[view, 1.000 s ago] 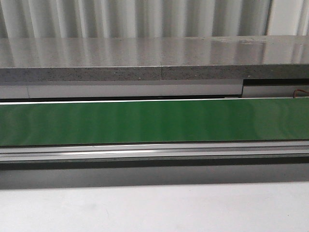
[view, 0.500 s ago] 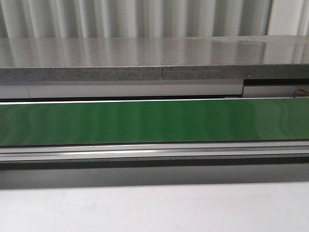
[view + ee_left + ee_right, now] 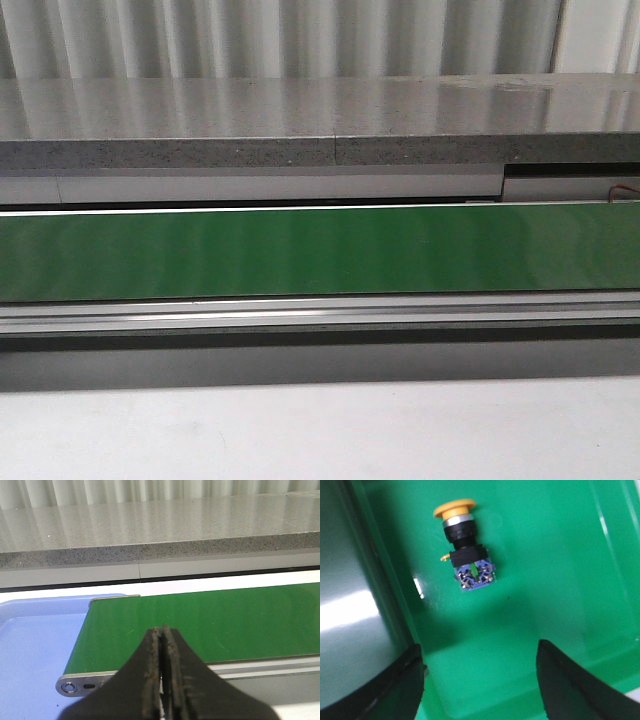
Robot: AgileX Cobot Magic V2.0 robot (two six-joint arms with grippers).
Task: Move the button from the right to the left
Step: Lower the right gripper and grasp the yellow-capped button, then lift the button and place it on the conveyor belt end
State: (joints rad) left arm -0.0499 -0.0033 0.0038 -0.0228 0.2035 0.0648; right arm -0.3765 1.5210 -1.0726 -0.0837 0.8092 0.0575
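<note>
The button lies on its side on the floor of a green bin, untouched. The right gripper hangs above it, fingers spread wide and empty. The left gripper is pressed closed, holding nothing. The button looks light, rigid and slick-capped; best gripped across the black collar.

No visible change across the front view. Same green conveyor belt, same grey stone ledge, same pale desk at 6 o'clock. Nothing moved, arrived or left.
</note>
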